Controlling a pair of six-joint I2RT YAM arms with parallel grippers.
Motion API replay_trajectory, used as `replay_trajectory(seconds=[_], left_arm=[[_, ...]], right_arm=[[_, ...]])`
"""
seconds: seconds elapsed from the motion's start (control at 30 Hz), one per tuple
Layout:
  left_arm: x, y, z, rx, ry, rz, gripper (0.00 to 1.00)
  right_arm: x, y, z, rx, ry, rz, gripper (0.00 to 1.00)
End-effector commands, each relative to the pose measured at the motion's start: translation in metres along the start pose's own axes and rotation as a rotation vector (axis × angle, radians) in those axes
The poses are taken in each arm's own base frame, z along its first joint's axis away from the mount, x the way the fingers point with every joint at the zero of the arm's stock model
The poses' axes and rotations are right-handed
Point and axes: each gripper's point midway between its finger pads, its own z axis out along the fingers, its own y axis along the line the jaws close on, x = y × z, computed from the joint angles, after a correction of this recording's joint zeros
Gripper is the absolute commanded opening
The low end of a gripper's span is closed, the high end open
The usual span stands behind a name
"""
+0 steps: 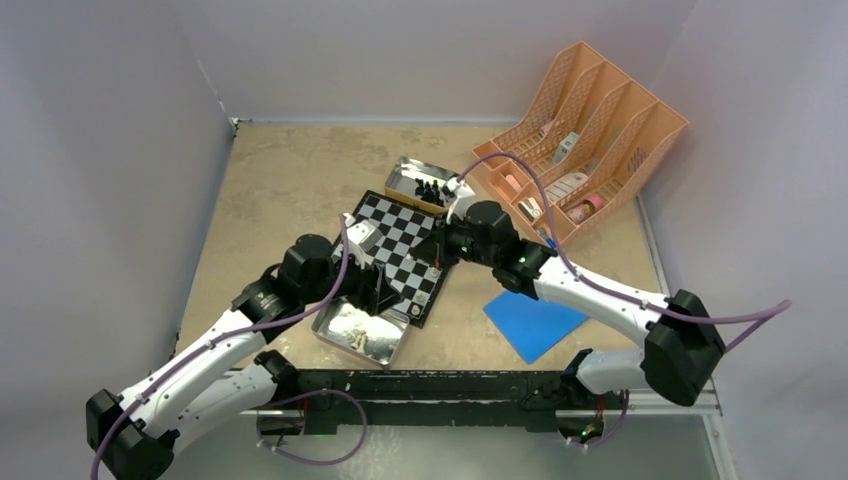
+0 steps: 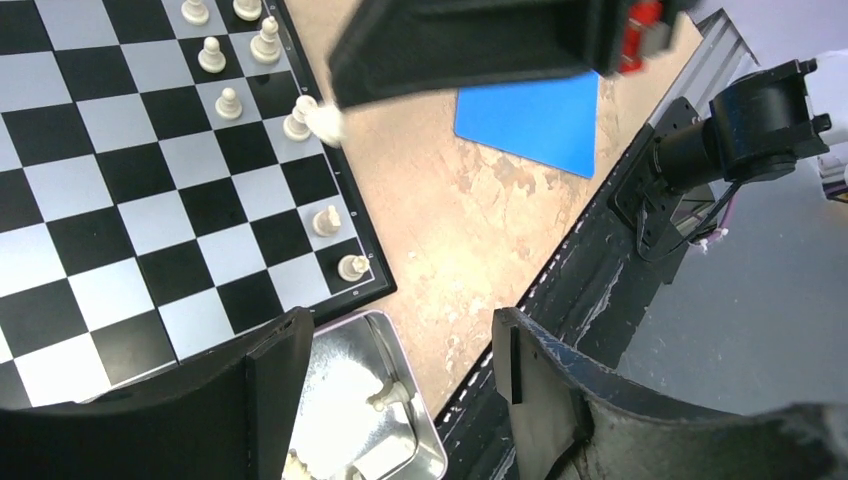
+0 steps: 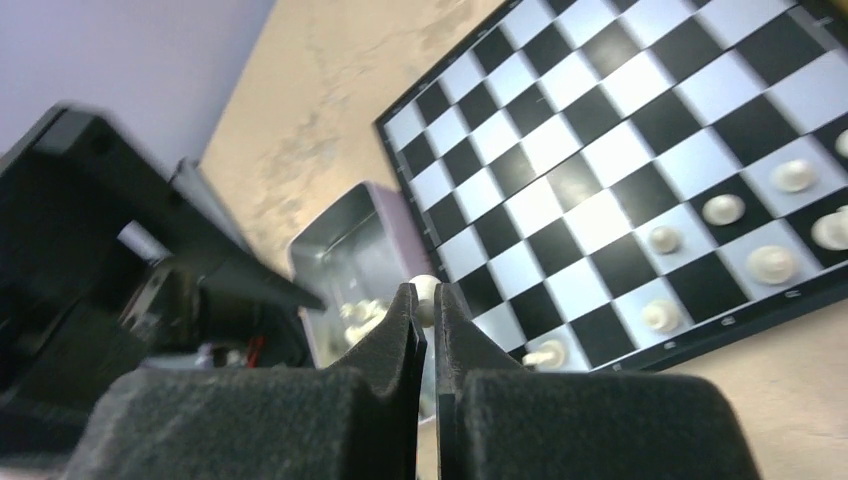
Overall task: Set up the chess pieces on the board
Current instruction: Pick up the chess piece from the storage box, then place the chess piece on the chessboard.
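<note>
Chess pieces [image 2: 325, 220] are only partly set out. Nearest, at the board's [image 2: 150, 230] front corner, the near tin [image 2: 345, 345] holds several cream figures [image 2: 390, 396] not yet placed. The left hand [image 2: 398, 345] hovers over it, jaws apart and empty. Along one board edge, from the corner by that tin, stand roughly eight cream pieces in two ragged rows with gaps. The right hand [image 3: 422, 300] is closed at that edge, seemingly pinching a cream pawn [image 3: 427, 287]. Beyond the board, the far tin [image 1: 398, 180] holds the black set [image 1: 430, 188]; none is visibly placed.
</note>
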Motion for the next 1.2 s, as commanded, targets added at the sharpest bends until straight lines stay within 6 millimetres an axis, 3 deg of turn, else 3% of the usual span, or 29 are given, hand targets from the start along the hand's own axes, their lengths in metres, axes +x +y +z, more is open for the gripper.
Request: replay_trajectory(seconds=[0.0, 0.2, 0.4, 0.63, 1.17], left_arm=[[-0.025, -0.013, -0.020, 0.015, -0.075, 0.053, 0.66], [-0.044, -0.019, -0.045, -0.003, -0.197, 0.108, 0.66], [-0.055, -0.016, -0.069, -0.054, -0.314, 0.146, 0.66], [-0.056, -0.019, -0.082, -0.052, -0.364, 0.165, 0.66], [-0.059, -0.016, -0.087, -0.076, -0.388, 0.160, 0.66]], right_arm=[[-0.036, -0.023, 0.008, 0.185, -0.074, -0.089, 0.00], [-0.040, -0.051, 0.028, 0.338, -0.040, -0.125, 0.00], [-0.016, -0.069, 0.056, 0.427, 0.054, -0.160, 0.00], [0.011, -0.077, 0.077, 0.472, 0.119, -0.179, 0.00], [0.035, -0.104, 0.078, 0.605, 0.181, -0.206, 0.02]])
